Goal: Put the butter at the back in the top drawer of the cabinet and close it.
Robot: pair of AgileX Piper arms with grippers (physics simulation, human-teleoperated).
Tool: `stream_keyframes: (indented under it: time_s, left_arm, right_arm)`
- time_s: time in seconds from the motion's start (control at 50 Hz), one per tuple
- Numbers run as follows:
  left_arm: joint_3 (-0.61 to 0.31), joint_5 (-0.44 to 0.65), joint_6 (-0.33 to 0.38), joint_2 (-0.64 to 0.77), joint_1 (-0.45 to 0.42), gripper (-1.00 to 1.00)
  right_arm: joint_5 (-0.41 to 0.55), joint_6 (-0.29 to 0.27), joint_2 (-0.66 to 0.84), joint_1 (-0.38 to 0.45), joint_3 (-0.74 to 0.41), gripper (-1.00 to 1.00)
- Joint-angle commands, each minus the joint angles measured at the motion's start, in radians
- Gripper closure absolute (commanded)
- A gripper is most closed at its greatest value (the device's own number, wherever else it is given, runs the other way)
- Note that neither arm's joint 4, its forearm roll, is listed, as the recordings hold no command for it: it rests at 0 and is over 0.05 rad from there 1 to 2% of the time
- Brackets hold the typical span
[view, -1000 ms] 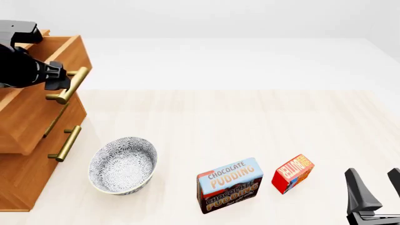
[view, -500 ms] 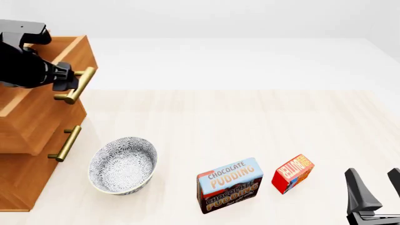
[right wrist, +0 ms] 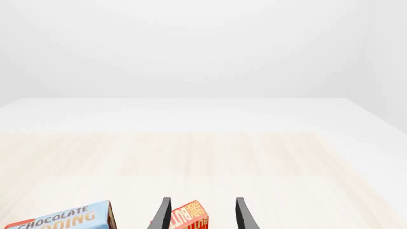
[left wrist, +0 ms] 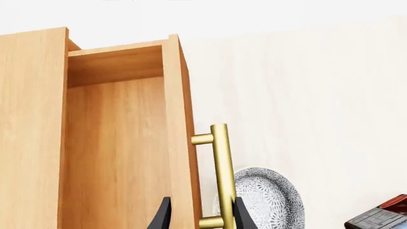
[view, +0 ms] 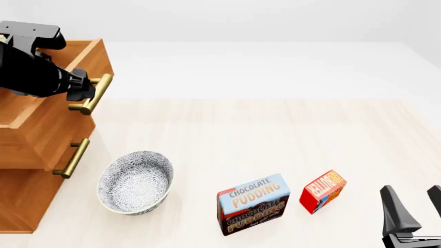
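Butter (view: 323, 191) on table; left gripper (view: 81, 89) clamps top drawer handle (view: 92, 94); right gripper (view: 414, 206) wide

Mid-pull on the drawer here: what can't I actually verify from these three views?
- Left gripper grip on the top drawer's handle: left wrist view cuts the fingers at the edge; front view, the arm hides contact.
- Top drawer floor: partly cut off by the left wrist view's bottom edge.
- Cabinet: cut off by the front view's left edge.
- Right gripper height over the butter: fingers cropped in both views.
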Motion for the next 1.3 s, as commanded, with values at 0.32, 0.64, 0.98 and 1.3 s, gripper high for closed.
stream_keyframes:
  time_s: [0.32,0.64,0.98,1.3]
  left_arm:
    - [0.098,0.014,-0.005,0.087,-0.049,-1.0]
    - [0.088,0.014,-0.039,0.097,-0.104,-1.0]
    - [0.09,0.008,-0.068,0.104,-0.156,-1.0]
    - [0.095,0.01,-0.084,0.095,-0.185,-1.0]
  right_arm:
    - [0.0,0.0,0.0,0.0,0.0,-1.0]
    - [0.0,0.0,0.0,0.0,0.0,-1.0]
    - [0.0,0.0,0.0,0.0,0.0,-1.0]
    - [0.0,0.0,0.0,0.0,0.0,-1.0]
